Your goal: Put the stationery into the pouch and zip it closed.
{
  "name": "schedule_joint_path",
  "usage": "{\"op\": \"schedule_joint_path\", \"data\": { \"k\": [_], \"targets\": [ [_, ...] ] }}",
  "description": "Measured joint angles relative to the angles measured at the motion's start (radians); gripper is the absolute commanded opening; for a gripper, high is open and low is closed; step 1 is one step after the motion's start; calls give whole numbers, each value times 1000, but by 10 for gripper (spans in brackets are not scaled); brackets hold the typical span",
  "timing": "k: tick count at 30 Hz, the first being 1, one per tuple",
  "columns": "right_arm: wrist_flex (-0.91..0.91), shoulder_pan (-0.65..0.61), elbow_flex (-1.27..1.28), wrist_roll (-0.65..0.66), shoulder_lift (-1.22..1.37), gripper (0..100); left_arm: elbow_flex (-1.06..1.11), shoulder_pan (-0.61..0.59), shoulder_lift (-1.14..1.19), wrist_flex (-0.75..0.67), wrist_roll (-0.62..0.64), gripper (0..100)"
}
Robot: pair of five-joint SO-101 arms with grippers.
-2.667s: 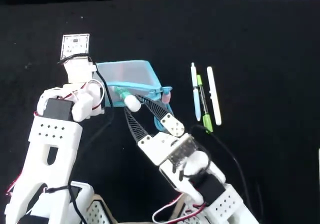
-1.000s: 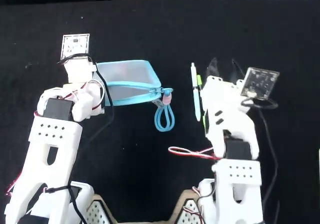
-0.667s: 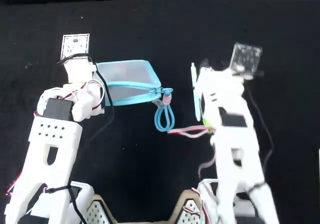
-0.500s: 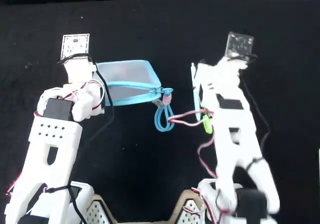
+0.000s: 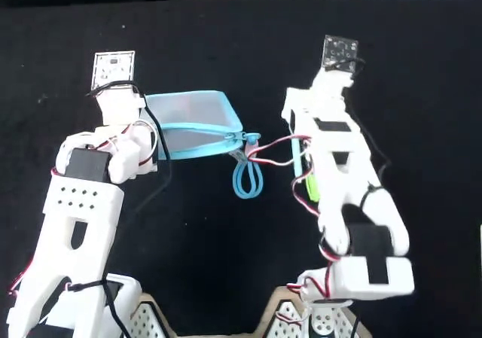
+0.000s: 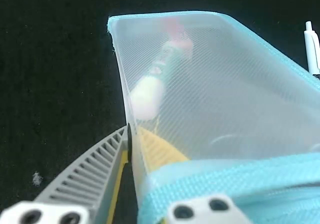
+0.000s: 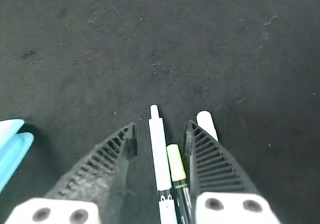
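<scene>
1. The turquoise mesh pouch (image 5: 192,123) lies on the black worktop (image 5: 422,67), at about 10 o'clock from its centre.
2. The left gripper (image 6: 136,141) has its fingers pinched on the pouch's 9 o'clock end, with the mesh wall between them.
3. A white-and-pink item (image 6: 152,87) shows blurred through the pouch wall.
4. A blue loop (image 5: 247,178) hangs off the pouch's corner toward 5 o'clock.
5. At 3 o'clock from the pouch, the right gripper (image 7: 160,129) stands with its fingers part open, astride the white-and-blue pen (image 7: 159,156) and the green pen (image 7: 175,165).
6. The white pen (image 7: 206,120) lies just outside one finger.
</scene>
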Motion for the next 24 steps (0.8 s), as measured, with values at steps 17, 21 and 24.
{"op": "schedule_joint_path", "data": {
  "k": [17, 21, 24],
  "targets": [
    [0, -11, -310, 255, 428, 146, 0, 0, 0, 0, 0, 30],
    [0, -26, -328, 258, 456, 20, 0, 0, 0, 0, 0, 30],
    [0, -28, -330, 290, 456, 31, 0, 0, 0, 0, 0, 30]
  ]
}}
